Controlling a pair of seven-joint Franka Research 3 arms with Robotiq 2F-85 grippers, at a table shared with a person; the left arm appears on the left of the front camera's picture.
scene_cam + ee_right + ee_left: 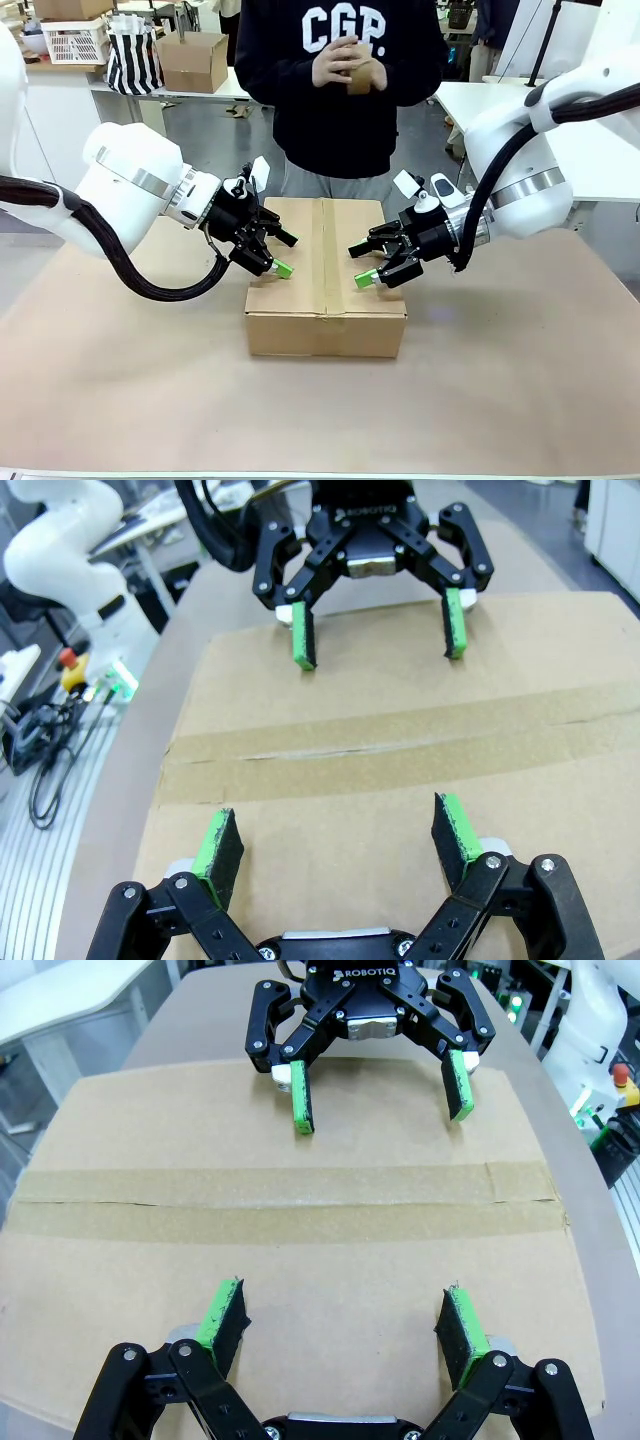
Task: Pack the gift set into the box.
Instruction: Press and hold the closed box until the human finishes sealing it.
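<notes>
The box (325,318) lies in the middle of the table with its flaps shut and a strip of brown tape (328,250) along the seam. The gift set is hidden. My left gripper (286,253) hovers open over the box's left half, its jaws pointing right. Facing it over the right half is my right gripper (360,266), also open and holding nothing. In the left wrist view my left gripper (342,1310) is spread over the box top (300,1250), with the right gripper (380,1110) beyond the tape. In the right wrist view the right gripper (338,835) faces the left gripper (378,640) across the box top (400,710).
A person stands at the far side right behind the box, hands (345,65) clasped at chest height around something small and brown. Behind them are a smaller carton (192,60), a striped bag (133,55) and a white basket (75,40). Brown paper covers the table (120,380).
</notes>
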